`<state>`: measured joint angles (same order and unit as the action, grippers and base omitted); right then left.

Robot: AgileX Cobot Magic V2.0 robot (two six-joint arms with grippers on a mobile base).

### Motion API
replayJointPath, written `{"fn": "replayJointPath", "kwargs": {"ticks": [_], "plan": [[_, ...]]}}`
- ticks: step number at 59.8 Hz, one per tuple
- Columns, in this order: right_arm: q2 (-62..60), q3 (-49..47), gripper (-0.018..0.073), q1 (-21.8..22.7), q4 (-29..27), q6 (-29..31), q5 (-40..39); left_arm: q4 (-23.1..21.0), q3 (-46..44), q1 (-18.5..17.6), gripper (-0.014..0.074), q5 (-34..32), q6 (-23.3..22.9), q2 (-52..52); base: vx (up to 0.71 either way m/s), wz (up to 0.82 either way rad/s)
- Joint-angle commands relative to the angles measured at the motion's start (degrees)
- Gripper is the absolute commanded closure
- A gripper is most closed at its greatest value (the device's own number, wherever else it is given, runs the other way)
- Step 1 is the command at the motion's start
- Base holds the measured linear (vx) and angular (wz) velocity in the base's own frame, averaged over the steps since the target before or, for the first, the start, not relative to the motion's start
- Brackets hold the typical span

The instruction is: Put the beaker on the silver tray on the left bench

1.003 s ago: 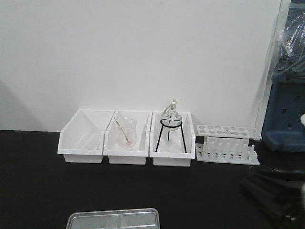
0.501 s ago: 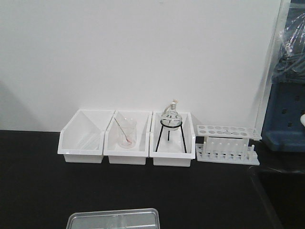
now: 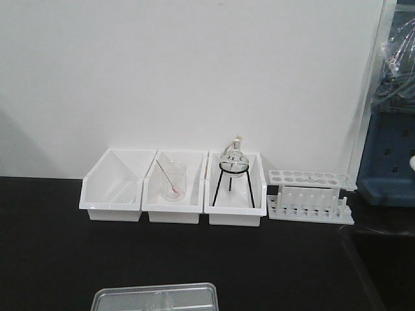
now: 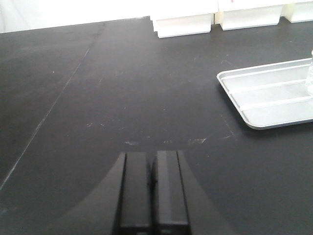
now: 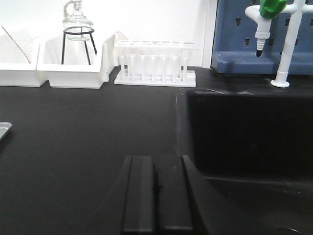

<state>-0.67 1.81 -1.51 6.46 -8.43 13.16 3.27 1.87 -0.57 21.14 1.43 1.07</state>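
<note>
The beaker (image 4: 310, 73) shows only as a clear sliver at the right edge of the left wrist view, standing in the silver tray (image 4: 264, 93). In the front view the tray (image 3: 104, 299) lies at the near edge of the black bench (image 3: 52, 246), and a faint clear shape on it is too blurred to make out. The left claw (image 4: 152, 188) hangs low over bare benchtop left of the tray, its jaws pressed together with nothing between them. The right claw (image 5: 156, 193) is likewise closed and empty, near the edge of a black sink (image 5: 244, 132). Along the far wall stand three white bins (image 3: 174, 188); the middle one holds a beaker with a rod and pink residue (image 3: 172, 180), the right one a flask on a black tripod (image 3: 233, 170). A white test tube rack (image 3: 311, 195) sits to their right.
</note>
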Motion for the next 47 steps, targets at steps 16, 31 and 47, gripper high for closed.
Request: {"fn": "replayJointPath", "kwargs": {"ticks": [16, 31, 47], "plan": [[-0.71, 0.30, 0.0573, -0.11, 0.61, 0.72, -4.35, -0.15, 1.14, -0.31, 0.0595, -4.64, -0.10, 0.45, 0.00, 0.00], [-0.71, 0.30, 0.0573, -0.11, 0.61, 0.72, -4.35, -0.15, 1.14, -0.31, 0.0595, -4.64, -0.10, 0.45, 0.00, 0.00], [-0.71, 0.30, 0.0573, -0.11, 0.61, 0.72, -4.35, -0.15, 1.14, -0.31, 0.0595, -4.64, -0.10, 0.45, 0.00, 0.00]]}}
